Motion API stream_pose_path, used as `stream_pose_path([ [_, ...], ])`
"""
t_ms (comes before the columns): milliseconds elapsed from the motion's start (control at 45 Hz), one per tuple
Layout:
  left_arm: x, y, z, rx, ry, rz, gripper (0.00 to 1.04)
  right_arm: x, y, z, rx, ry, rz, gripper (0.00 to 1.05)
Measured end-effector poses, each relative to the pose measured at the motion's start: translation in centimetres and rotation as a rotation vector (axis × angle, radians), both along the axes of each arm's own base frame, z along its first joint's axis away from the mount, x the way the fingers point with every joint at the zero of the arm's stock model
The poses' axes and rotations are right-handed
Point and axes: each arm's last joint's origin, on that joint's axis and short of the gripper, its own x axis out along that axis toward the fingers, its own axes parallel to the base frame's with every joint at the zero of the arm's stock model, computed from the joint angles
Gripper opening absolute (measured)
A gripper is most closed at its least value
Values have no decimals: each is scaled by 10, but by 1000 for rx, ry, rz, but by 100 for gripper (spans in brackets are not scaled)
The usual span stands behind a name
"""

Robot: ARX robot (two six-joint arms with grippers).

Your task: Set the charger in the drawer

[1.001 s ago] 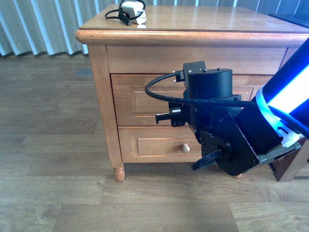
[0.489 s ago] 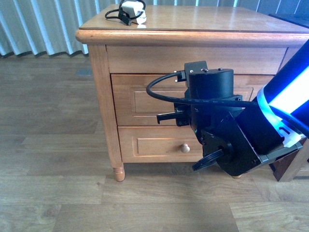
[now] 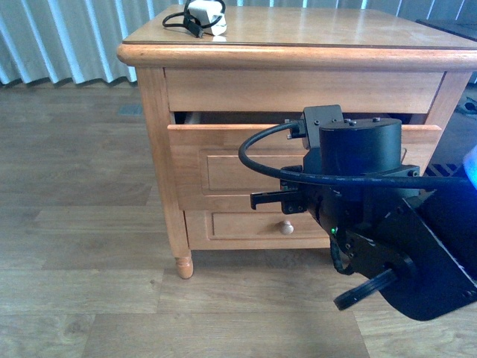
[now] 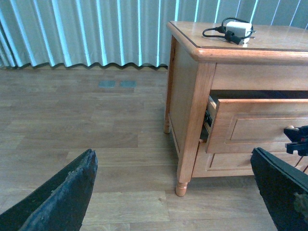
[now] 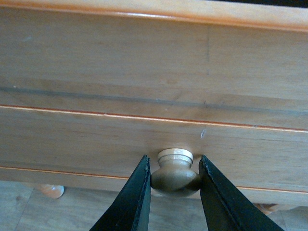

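Observation:
The charger, a white block with a black cable, lies on the back left corner of the nightstand top; the left wrist view also shows the charger. The drawer stands partly pulled out, with a dark gap above its front. My right gripper is shut on the drawer's round knob, one finger on each side. In the front view my right arm hides the knob. My left gripper hangs open over the floor, left of the nightstand, holding nothing.
The shorter lower drawer with its own knob is closed beneath. A nightstand leg stands on the wood floor. Pleated curtains hang behind.
The drawer has slid out toward me, opening a gap under the nightstand top. My right arm has drawn back with the knob in its grip.

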Motion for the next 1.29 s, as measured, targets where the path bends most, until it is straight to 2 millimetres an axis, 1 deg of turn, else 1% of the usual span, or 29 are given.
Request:
stream_pose_path([
  [67,0,0,0,0,0,0,99,-9,-3,1,9,19,14,24],
  [400,0,0,0,0,0,0,99,-39,-21,9,74,101,65,24],
  [556,0,0,0,0,0,0,99,-59,-28,11,90,119,96,24],
  [712,0,0,0,0,0,0,99,-71,-31,12,97,134,116,24],
  [823,0,0,0,0,0,0,99,-75,-32,13,100,140,122,24],
  [1023,0,0,0,0,0,0,99,-77,-35,15,101,146,129,63],
  [1112,0,0,0,0,0,0,99,-79,-38,24,110,134,147,79],
  [1134,0,0,0,0,0,0,99,-79,-38,25,112,131,150,81],
  [1223,0,0,0,0,0,0,99,-85,-42,35,119,125,178,98],
  [1290,0,0,0,0,0,0,99,-91,-47,40,116,121,196,96],
])
